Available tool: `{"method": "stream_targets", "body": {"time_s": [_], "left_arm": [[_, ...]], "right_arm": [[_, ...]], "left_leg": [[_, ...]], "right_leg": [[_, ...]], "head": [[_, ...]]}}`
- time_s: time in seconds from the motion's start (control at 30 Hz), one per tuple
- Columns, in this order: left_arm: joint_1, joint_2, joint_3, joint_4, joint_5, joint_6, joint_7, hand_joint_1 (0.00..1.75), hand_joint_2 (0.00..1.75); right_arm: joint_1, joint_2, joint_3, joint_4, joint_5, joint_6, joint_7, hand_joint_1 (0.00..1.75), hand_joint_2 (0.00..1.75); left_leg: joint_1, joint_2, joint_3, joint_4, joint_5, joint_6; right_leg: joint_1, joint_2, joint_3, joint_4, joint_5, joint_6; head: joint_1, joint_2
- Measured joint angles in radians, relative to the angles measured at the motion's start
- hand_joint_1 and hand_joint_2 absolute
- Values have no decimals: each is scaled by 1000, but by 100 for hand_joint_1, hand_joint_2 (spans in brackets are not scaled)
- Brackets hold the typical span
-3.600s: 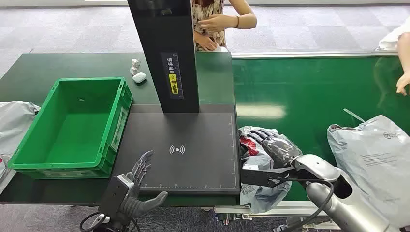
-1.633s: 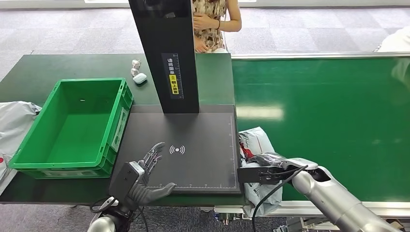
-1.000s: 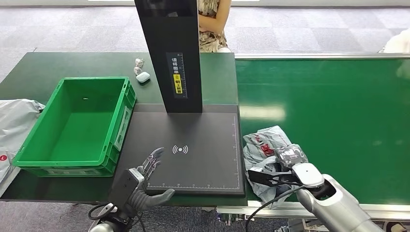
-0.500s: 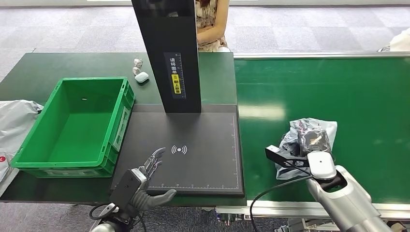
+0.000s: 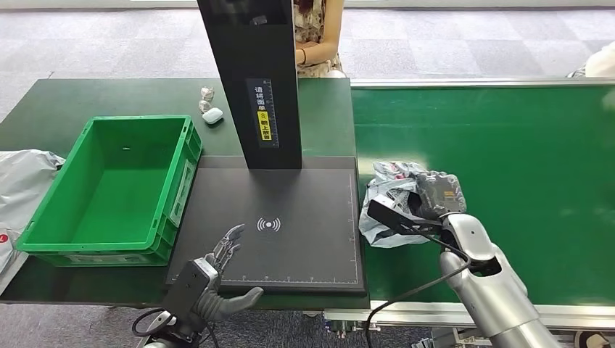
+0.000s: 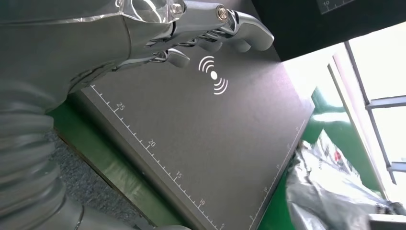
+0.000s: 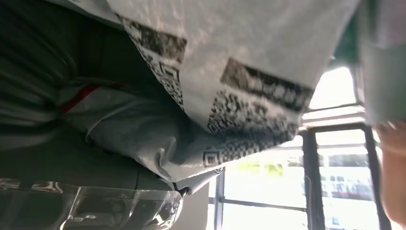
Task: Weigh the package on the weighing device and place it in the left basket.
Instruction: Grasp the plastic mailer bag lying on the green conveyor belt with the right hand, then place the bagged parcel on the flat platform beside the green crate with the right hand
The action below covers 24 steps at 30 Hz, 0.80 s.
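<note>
My right hand [image 5: 435,196] grips a crumpled grey plastic package [image 5: 388,210] and holds it above the green belt, just right of the black weighing plate [image 5: 290,254]. The package [image 7: 201,86] with its printed label hangs close before the right wrist camera, and a corner of the package [image 6: 335,201] also appears in the left wrist view. My left hand [image 5: 217,268] hovers open over the plate's near left corner, fingers spread toward the wireless mark [image 6: 214,75]. The empty green basket [image 5: 43,210] stands left of the plate.
A tall black post [image 5: 254,80] rises from the plate's far edge. Small white items [image 5: 210,114] lie behind the basket. Another grey bag [image 5: 22,181] lies at the far left. A person [image 5: 315,36] stands behind the table. The green belt [image 5: 508,145] stretches to the right.
My right hand has lifted the package off the belt's near edge and carried it up and back toward the plate's right side. The left hand has barely moved.
</note>
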State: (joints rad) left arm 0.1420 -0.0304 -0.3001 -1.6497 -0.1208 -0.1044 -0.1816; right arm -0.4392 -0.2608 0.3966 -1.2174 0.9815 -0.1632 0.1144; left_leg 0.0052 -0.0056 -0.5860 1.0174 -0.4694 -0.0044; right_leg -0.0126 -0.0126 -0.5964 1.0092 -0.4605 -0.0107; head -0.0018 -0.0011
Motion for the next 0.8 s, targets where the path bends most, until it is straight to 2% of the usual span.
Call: {"method": "stream_targets", "body": {"time_s": [0.07, 0.2, 0.27, 0.33, 0.5, 0.63, 0.8], "left_arm": [[1, -1, 2, -2, -1, 2, -2, 0, 175], [0, -2, 3, -2, 3, 9, -18, 0, 175], [-4, -3, 3, -1, 5, 11, -25, 0, 175], [-7, -6, 2, 0, 6, 12, -28, 0, 175], [-12, -12, 2, 0, 14, 24, -37, 0, 175], [-13, -15, 8, 0, 53, 101, -75, 0, 175], [-10, -27, 50, -26, 112, 267, -124, 0, 175]], "right_arm": [[-1, 17, -17, -16, -124, -56, -81, 175, 175], [-40, 46, -46, -49, -464, -130, -270, 175, 175], [-86, 60, -47, -58, -587, -156, -337, 175, 175], [-147, 78, -40, -69, -672, -185, -369, 175, 175], [-272, 116, 1, -99, -783, -183, -356, 175, 175], [-340, 143, 63, -99, -936, -61, -305, 175, 175], [-379, 187, 180, -46, -1096, 95, -225, 175, 175]], "left_leg": [[0, 0, -1, 0, 0, 0], [0, 2, -1, 0, 0, 0], [0, 2, -1, 0, 1, 0], [0, 3, -1, 0, 1, 0], [0, 2, -1, 0, 1, 0], [0, 4, -1, 0, 1, 0], [2, 4, -1, 0, 1, 0]], "right_leg": [[0, 0, 0, 0, 0, 0], [0, 1, -1, 0, 1, 0], [0, 2, -2, 0, 1, 0], [0, 2, -2, 0, 1, 0], [0, 2, -2, 1, 1, 0], [0, 4, -2, 1, 1, 0], [1, 4, -2, 1, 1, -1]], "head": [[0, 0], [0, 0], [0, 0], [0, 0], [0, 0], [0, 0], [0, 0]]}}
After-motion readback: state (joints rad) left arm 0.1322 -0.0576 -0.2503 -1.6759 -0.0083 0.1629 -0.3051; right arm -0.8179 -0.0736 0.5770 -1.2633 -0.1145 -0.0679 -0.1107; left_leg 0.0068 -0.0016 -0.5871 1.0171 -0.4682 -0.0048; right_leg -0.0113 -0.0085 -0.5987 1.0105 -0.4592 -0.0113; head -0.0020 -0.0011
